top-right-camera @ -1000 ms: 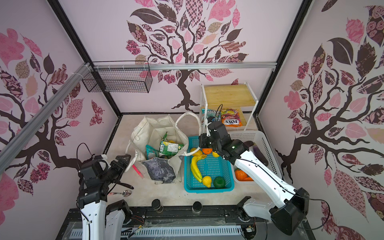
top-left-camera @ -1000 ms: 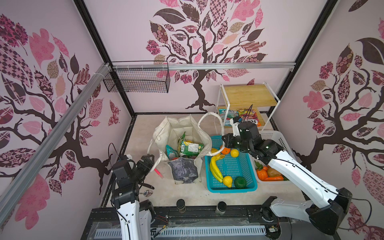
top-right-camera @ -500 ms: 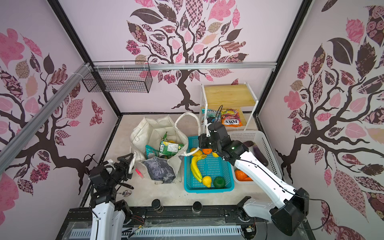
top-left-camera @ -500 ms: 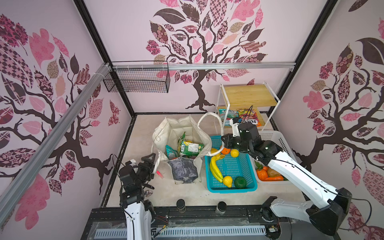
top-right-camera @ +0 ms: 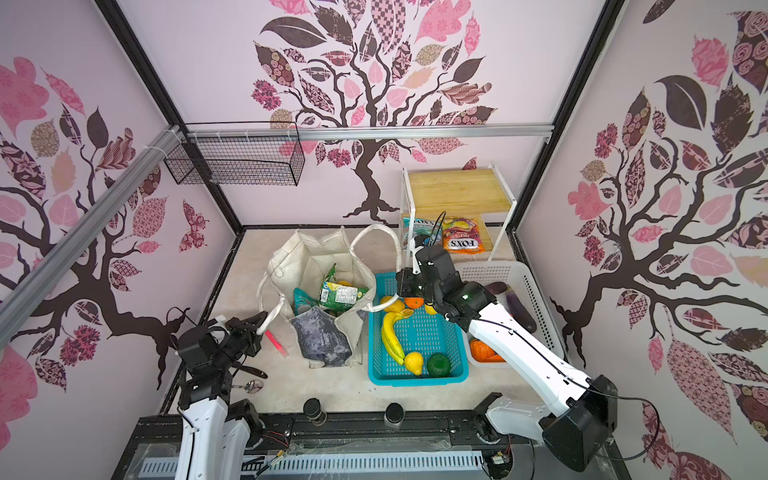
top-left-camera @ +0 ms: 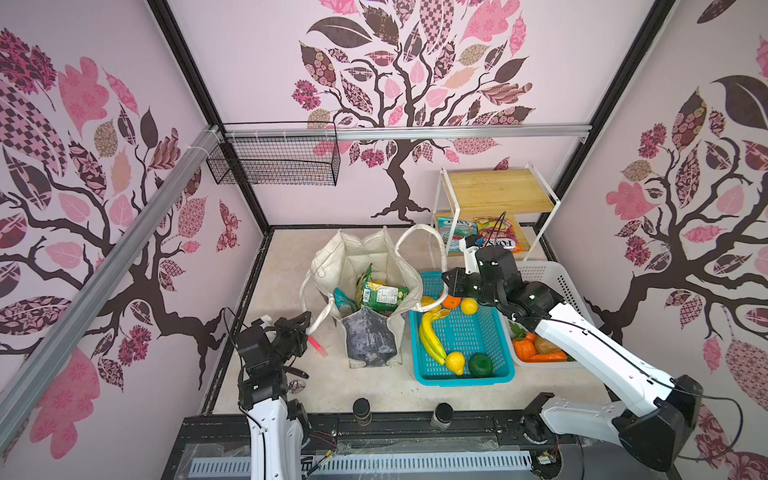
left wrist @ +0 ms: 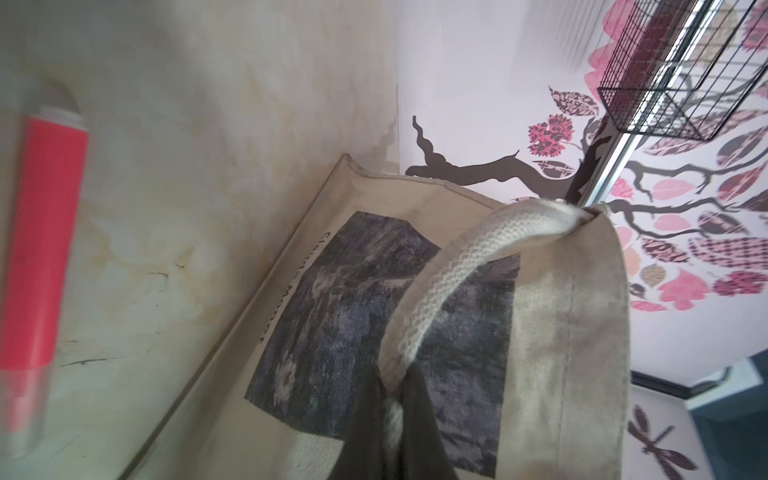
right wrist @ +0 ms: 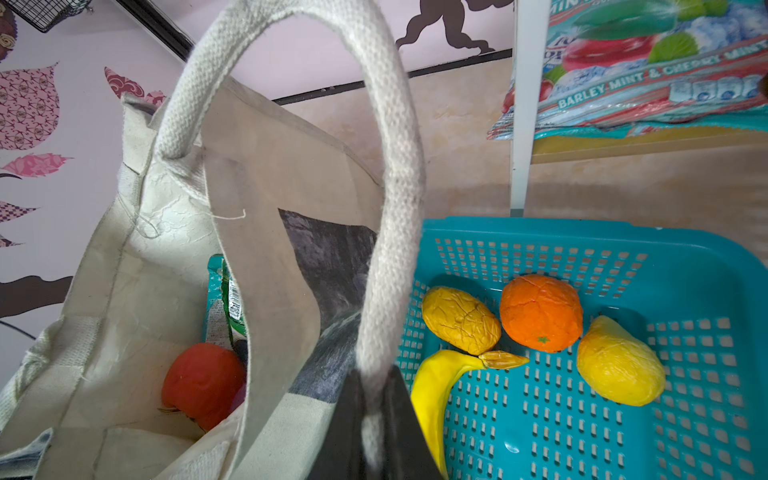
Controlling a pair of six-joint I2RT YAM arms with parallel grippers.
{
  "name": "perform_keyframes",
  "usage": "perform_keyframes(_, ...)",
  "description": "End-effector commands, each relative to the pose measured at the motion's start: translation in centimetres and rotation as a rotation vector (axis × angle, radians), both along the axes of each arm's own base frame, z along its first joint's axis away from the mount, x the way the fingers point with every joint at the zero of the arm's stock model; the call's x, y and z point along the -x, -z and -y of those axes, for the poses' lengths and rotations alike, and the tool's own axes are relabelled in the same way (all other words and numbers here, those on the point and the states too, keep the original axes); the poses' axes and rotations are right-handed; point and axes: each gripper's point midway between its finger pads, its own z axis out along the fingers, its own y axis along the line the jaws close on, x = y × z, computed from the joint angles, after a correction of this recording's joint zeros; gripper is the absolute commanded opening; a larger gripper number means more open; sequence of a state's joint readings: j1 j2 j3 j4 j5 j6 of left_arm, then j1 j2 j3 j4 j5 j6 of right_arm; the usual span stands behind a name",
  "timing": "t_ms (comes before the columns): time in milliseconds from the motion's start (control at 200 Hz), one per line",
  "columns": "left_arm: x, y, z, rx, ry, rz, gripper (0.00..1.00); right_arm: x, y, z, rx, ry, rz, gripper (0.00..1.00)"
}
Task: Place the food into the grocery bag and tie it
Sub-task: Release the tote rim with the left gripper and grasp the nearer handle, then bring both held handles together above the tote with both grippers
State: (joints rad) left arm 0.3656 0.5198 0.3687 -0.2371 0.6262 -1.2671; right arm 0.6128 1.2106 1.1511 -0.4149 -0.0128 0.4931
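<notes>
The left gripper [left wrist: 394, 388] is now clamped on the bag's left handle [left wrist: 436, 286]. A second ago its jaws stood wide apart and the arm sat further left, clear of the strap. In both top views it has come in to the loop hanging off the bag's near-left side, just beside a pink marker [top-left-camera: 318, 347] on the table. The right gripper [right wrist: 372, 388] has not changed. It is shut on the right handle [right wrist: 395, 166] and holds that loop up over the far-left corner of the teal basket [top-left-camera: 461, 377].

The bag [top-left-camera: 353, 257] stands open mid-table, just left of the basket. A green packet [top-left-camera: 380, 293] and a tomato [right wrist: 203, 384] show inside it. Bananas [top-left-camera: 430, 332], lemons and an orange [right wrist: 540, 311] lie in the basket, so not all the fruit is packed.

With a strap in each gripper, loading looks over and tying looks ready to start. The next move would likely be to lift the left loop level with the right one, then draw both together over the mouth and cross them. The left strap hangs slack, so it must come taut without tipping the bag toward the marker.
</notes>
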Motion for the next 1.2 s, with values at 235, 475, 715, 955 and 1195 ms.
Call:
perform_keyframes(235, 0.4, -15.7, -1.3, -0.539, 0.064, 0.179, 0.0, 0.5, -6.2, -1.3, -0.023, -0.126, 0.154, 0.0)
perform_keyframes(475, -1.8, -20.8, 4.4, -0.6, 0.359, 0.272, 0.0, -0.1, -8.5, -4.4, -0.062, -0.265, 0.238, 0.0)
perform_keyframes(715, -3.2, -22.1, 10.1, -0.619, 0.533, 0.335, 0.0, 1.5, -8.2, -11.3, -0.024, -0.433, 0.28, 0.0)
perform_keyframes(955, -3.4, -21.3, 14.2, -0.676, 0.696, 0.331, 0.0, 3.5, -5.4, -16.8, -0.055, -0.641, 0.239, 0.0)
perform_keyframes(1195, -4.2, -18.8, 14.1, -0.696, 0.701, 0.265, 0.0, 7.1, -4.7, -19.2, -0.161, -0.816, 0.24, 0.0)
